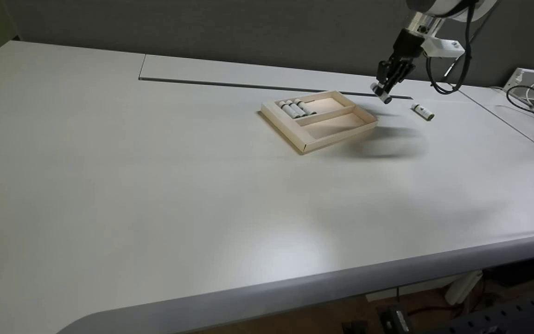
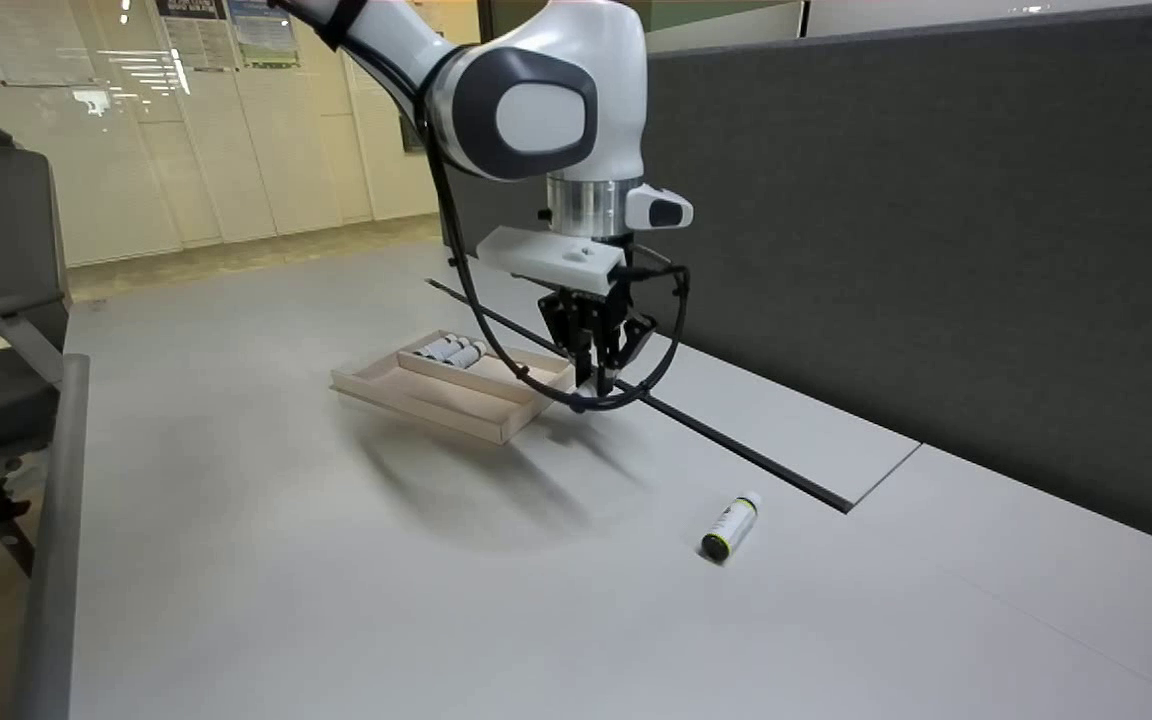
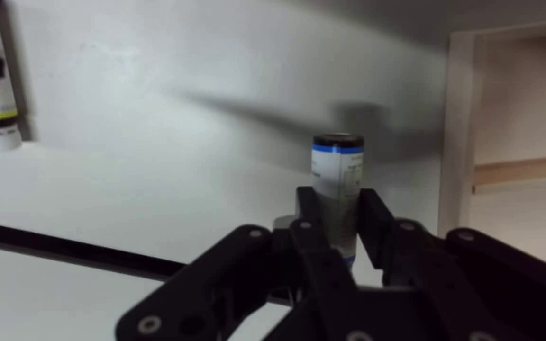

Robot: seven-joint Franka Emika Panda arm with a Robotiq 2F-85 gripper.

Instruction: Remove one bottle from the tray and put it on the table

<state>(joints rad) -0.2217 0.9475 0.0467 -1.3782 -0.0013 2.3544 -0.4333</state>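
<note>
One bottle [image 3: 337,173] is held in the gripper [image 3: 337,203] above the table [image 1: 179,185], just outside the tray [image 1: 290,127], its long axis roughly parallel to the tray's nearest edge.

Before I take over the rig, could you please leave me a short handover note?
Gripper: shut on the blue-banded bottle, held above the table beside the tray.
Three bottles lie side by side in the tray.
Yellow-banded bottle: lying on the table.
Done: blue-banded bottle gripped and out of the tray.
Left: probably lower it onto the table, release, back off.
</note>
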